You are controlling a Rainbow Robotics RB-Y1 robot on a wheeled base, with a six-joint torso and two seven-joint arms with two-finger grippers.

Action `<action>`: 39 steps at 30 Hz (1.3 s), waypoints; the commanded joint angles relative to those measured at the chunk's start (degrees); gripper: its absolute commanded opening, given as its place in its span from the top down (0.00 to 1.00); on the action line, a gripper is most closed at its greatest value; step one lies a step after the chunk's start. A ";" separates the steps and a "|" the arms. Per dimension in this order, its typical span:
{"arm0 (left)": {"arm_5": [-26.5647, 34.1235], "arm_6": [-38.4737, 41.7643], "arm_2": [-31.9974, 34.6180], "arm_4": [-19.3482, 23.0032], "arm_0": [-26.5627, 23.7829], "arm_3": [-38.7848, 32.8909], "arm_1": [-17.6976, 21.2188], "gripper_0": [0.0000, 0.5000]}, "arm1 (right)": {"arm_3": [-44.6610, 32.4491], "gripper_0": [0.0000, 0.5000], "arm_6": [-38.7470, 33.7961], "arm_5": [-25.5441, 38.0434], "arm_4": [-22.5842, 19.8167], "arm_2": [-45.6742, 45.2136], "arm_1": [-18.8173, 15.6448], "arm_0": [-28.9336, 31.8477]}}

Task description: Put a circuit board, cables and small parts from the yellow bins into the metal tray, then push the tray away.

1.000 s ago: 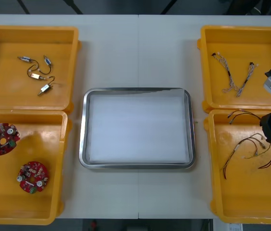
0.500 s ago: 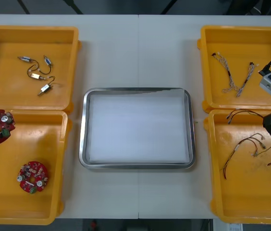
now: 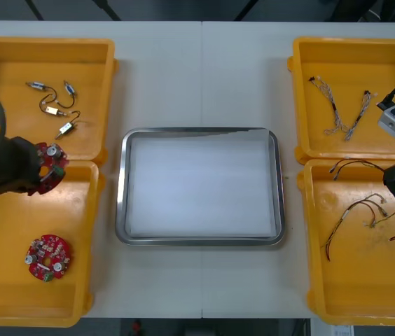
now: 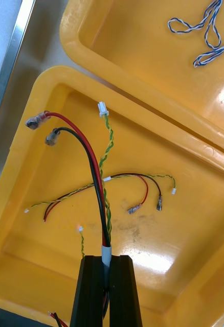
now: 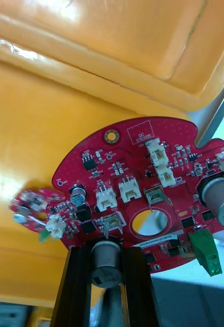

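Moved right since before, left hand (image 5: 107, 251) pinches a board (image 5: 137, 166) — round, red, white sockets, silver cans, centre hole; right hand (image 4: 107, 266) pinches red-black cables (image 4: 95, 173) over a bin (image 4: 194, 245).

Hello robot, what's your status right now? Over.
Left gripper shut on circuit board, above left bins. Right gripper shut on red-and-black cable, over near right bin. Way to tray open.
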 commanded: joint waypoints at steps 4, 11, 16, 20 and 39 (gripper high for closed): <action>2.12 8.01 -12.74 -6.61 -12.60 -0.95 -7.32 1.00 | -1.49 1.00 -0.18 0.30 -0.44 -1.68 -2.17 -1.47; 3.09 15.75 -20.65 -11.18 -18.05 1.25 -13.47 1.00 | -1.49 1.00 -0.18 0.30 -0.44 -1.68 -2.17 -1.47; 3.09 19.96 -26.63 -16.54 -20.42 3.18 -17.78 1.00 | -1.49 1.00 -0.18 0.30 -0.44 -1.68 -2.17 -1.47; 3.09 22.69 -30.49 -20.76 -21.30 5.11 -21.91 1.00 | -1.49 1.00 -0.18 0.30 -0.44 -1.68 -2.17 -1.47; -0.69 25.41 -42.18 -30.34 -21.65 12.85 -31.49 1.00 | -1.49 1.00 -0.18 0.30 -0.44 -1.68 -2.17 -1.47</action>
